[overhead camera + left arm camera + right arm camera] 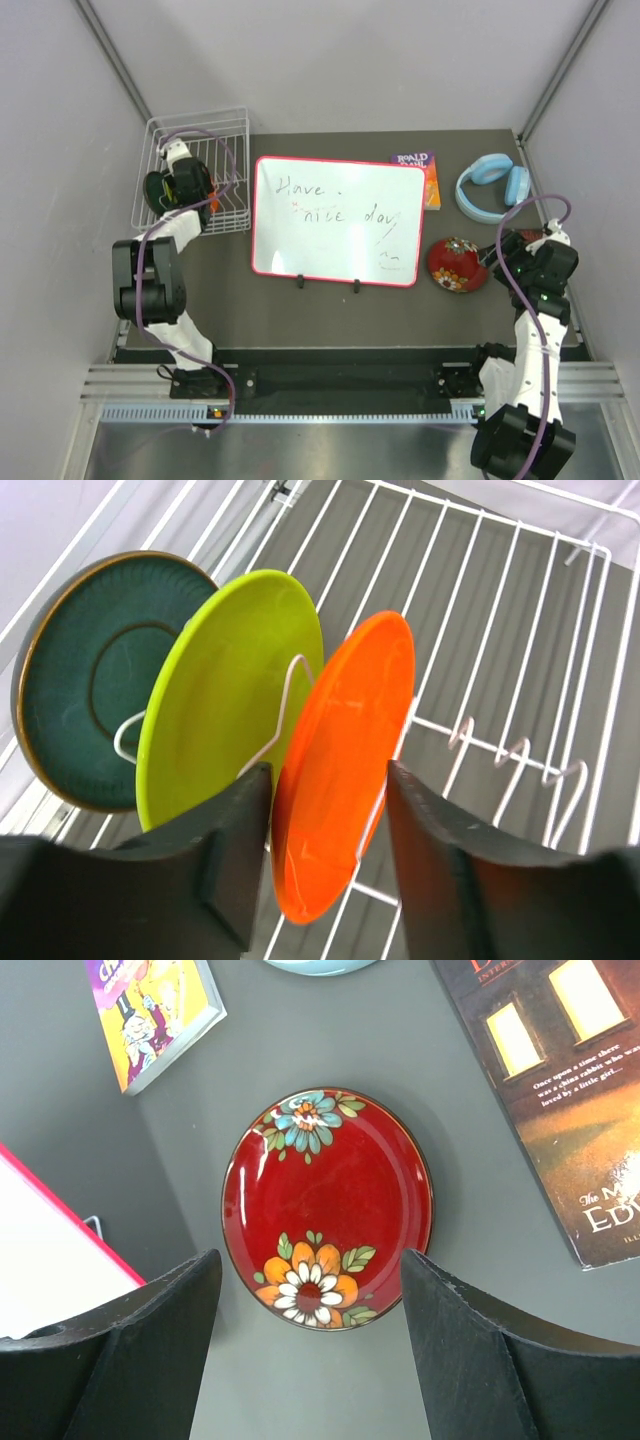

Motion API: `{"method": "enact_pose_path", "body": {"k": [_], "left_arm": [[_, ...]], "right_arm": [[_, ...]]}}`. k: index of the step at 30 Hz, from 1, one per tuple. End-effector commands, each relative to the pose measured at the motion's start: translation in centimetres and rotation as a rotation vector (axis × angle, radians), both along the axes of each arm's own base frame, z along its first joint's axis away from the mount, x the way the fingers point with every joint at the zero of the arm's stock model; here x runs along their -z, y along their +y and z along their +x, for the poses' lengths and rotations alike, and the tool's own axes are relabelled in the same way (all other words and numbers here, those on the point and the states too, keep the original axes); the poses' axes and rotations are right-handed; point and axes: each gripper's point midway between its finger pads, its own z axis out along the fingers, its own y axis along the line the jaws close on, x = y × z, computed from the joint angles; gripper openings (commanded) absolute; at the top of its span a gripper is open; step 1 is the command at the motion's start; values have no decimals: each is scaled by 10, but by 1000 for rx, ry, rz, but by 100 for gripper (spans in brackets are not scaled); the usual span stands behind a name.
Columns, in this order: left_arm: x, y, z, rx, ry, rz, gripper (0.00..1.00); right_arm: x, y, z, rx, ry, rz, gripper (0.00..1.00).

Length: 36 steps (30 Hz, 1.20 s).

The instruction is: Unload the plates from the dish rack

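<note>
In the rack [197, 170], at the desk's [330, 320] far left corner, three plates stand on edge in the wire slots: dark [90, 680], lime [225, 690] and orange [350, 740]. Being round, they have no long axis of their own. Each disc stands upright but tilted, and in the left wrist view the tops lean right with the hollow faces turned toward the camera.

The left pincer [328, 780] is down inside the rack with its fingers spread to either side of the orange plate's lower part. I cannot tell whether the pads touch it.

Right of the whiteboard [337, 220], the red plate [328, 1208] lies flat on the desk, face up with its flowers showing, near the headphones [492, 184]. The right pincer [310, 1290] hangs above it, spread and empty, apart from the plate.

By my reckoning one plate of four is unloaded. Three are left, and the orange looks to be the one in hand.
</note>
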Motion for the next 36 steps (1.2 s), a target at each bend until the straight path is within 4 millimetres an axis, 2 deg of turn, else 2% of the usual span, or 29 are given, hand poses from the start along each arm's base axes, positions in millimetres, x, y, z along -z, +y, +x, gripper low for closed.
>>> {"method": "enact_pose_path", "body": {"k": [1, 7, 8, 11, 12, 14, 15, 17, 20, 24, 26, 27, 28, 31, 36], "left_arm": [[-25, 10, 16, -36, -100, 31, 50], [-13, 11, 14, -49, -79, 24, 45], [-12, 11, 14, -48, -76, 25, 37], [-5, 10, 15, -45, -65, 19, 34], [-4, 10, 15, -45, -62, 20, 26], [-1, 11, 15, -46, -53, 21, 21], [1, 10, 15, -39, -45, 21, 10], [2, 10, 15, -37, -29, 25, 0], [-5, 8, 14, -30, -29, 42, 0], [-42, 5, 4, -63, -104, 133, 0], [-54, 7, -4, -111, -100, 199, 0], [-66, 10, -9, -135, -123, 223, 0], [-74, -1, -11, -135, -130, 257, 0], [-94, -9, -24, -151, -156, 332, 0], [-124, -13, -51, -258, -203, 387, 0]], "right_arm": [[-8, 2, 7, -35, -44, -24, 72], [-10, 3, 8, -42, -48, -24, 72], [-10, 3, 8, -43, -49, -23, 72], [-8, 3, 7, -43, -45, -21, 72], [-7, 4, 7, -45, -42, -19, 72], [-7, 4, 7, -46, -44, -21, 72], [-6, 4, 7, -47, -43, -20, 72], [-5, 4, 7, -49, -42, -20, 72], [-5, 5, 7, -50, -42, -18, 72], [-6, 6, 7, -56, -46, -23, 72], [-7, 7, 7, -59, -48, -24, 72], [-8, 6, 7, -57, -50, -25, 72], [-8, 8, 6, -63, -50, -26, 72], [-10, 9, 6, -66, -53, -25, 72], [-21, 12, 6, -78, -74, -27, 72]]}}
